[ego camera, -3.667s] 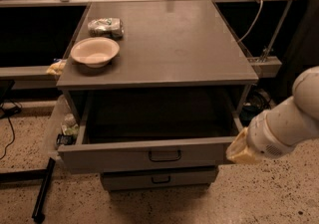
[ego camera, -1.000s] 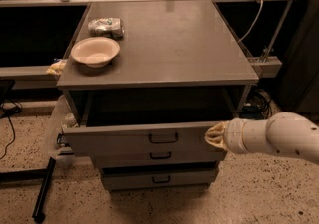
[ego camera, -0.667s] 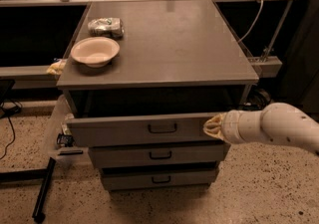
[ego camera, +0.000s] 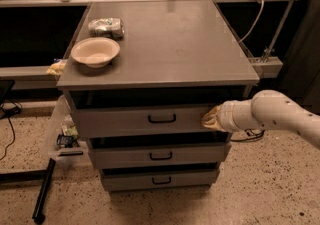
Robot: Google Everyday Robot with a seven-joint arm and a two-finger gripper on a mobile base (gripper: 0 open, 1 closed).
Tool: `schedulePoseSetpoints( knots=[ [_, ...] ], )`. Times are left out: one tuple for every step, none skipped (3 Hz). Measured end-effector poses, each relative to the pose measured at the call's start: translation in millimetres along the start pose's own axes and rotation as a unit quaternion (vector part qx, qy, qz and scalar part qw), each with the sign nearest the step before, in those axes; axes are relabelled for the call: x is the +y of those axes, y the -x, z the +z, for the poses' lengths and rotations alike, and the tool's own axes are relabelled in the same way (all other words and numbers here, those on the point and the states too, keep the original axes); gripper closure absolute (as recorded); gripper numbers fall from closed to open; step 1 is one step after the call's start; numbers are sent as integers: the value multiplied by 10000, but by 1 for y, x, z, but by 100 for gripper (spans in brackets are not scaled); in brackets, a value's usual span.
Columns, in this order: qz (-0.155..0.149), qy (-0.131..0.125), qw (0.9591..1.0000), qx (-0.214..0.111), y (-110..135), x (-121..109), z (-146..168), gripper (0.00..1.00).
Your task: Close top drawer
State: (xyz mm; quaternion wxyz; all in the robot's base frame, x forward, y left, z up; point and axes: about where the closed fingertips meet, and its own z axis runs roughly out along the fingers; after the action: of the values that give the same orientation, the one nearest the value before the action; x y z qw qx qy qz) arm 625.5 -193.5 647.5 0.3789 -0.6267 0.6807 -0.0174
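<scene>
The top drawer is a wide grey metal drawer with a small dark bar handle at the middle of its front. It sits pushed in under the cabinet top, its front close to the cabinet face. My gripper is at the end of a white arm coming in from the right. Its yellowish tip presses against the right end of the drawer front.
The grey cabinet top carries a cream bowl and a crushed can at the back left. The middle drawer and the bottom drawer sit below. A clear bin of clutter stands at the left.
The top drawer stood wide open, then slid steadily back into the cabinet. My gripper followed it inward, pressing on the right end of its front.
</scene>
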Motion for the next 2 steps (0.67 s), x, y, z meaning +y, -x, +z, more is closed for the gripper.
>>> schedulePoseSetpoints(
  knots=[
    [0, 1, 10000, 0, 0, 1, -1, 100],
    [113, 306, 9994, -115, 17, 30, -33, 100]
  ],
)
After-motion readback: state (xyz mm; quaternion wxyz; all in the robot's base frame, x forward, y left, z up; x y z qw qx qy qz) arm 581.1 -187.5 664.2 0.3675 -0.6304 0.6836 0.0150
